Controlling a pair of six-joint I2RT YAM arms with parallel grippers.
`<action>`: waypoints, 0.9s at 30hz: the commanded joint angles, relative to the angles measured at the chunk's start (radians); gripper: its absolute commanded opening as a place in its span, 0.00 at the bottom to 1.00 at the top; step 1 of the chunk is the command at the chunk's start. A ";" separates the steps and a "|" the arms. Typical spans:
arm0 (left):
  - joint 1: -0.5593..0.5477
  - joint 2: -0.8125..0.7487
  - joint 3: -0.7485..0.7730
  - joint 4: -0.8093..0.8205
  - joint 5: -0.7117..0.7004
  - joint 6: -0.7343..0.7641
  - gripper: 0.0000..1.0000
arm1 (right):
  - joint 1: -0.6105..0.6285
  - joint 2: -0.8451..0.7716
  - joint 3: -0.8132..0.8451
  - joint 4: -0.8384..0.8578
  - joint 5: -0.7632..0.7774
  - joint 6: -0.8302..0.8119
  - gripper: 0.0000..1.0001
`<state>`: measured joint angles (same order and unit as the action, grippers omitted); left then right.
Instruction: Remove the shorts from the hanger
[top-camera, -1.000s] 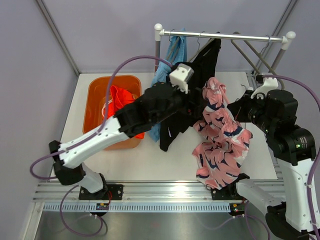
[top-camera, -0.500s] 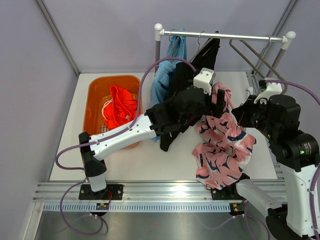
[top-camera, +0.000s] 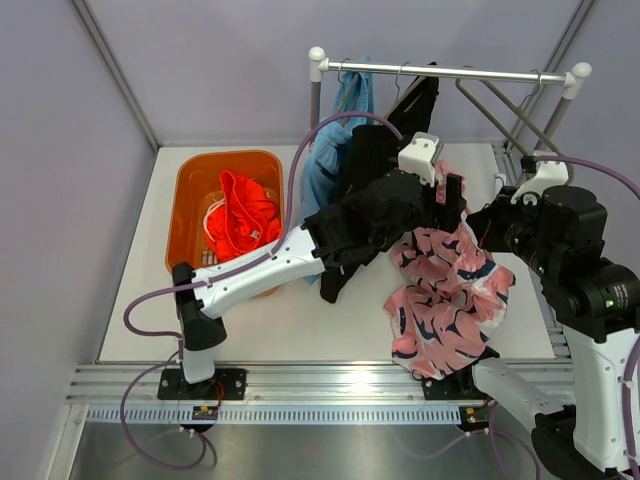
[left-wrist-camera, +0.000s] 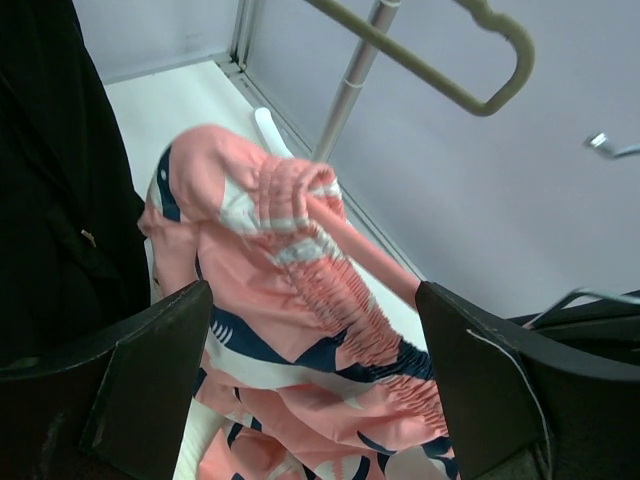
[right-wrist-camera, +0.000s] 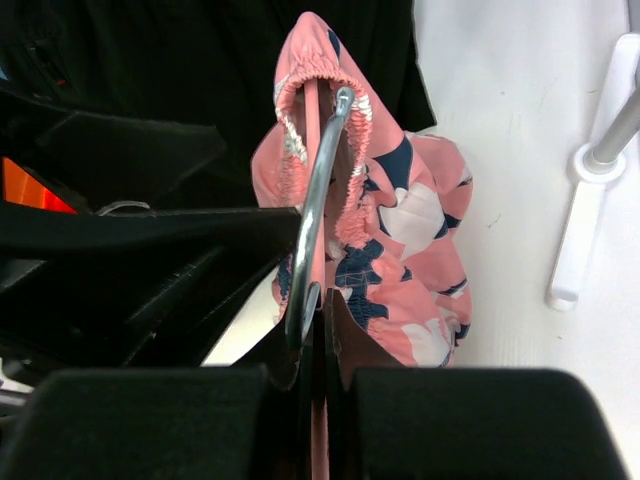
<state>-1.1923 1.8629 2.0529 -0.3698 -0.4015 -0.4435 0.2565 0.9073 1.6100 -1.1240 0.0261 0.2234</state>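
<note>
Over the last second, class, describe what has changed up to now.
The left hand swung right, away from the orange bin; open, it now flanks the waistband of the pink patterned shorts. The right hand, shut on the wire hanger carrying them, barely shifted. The orange shorts in the bin, black shorts and light blue shorts on the rail stayed.

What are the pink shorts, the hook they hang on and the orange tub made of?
Pink shorts: soft matte cloth; it folds and gathers. Hanger hook: shiny metal wire, probably. Orange tub: likely smooth plastic, slightly glossy.
</note>
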 joint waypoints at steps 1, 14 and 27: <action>-0.007 0.013 0.043 0.002 -0.030 -0.020 0.87 | 0.007 0.013 0.064 0.016 0.032 -0.027 0.00; -0.009 0.012 0.010 0.017 0.004 -0.021 0.77 | 0.007 0.047 0.097 0.017 0.031 -0.035 0.00; -0.007 0.114 0.170 -0.087 0.026 -0.023 0.57 | 0.006 0.065 0.142 -0.013 0.017 -0.041 0.00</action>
<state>-1.1965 1.9606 2.1803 -0.4522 -0.3851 -0.4549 0.2565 0.9710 1.7000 -1.1584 0.0616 0.1967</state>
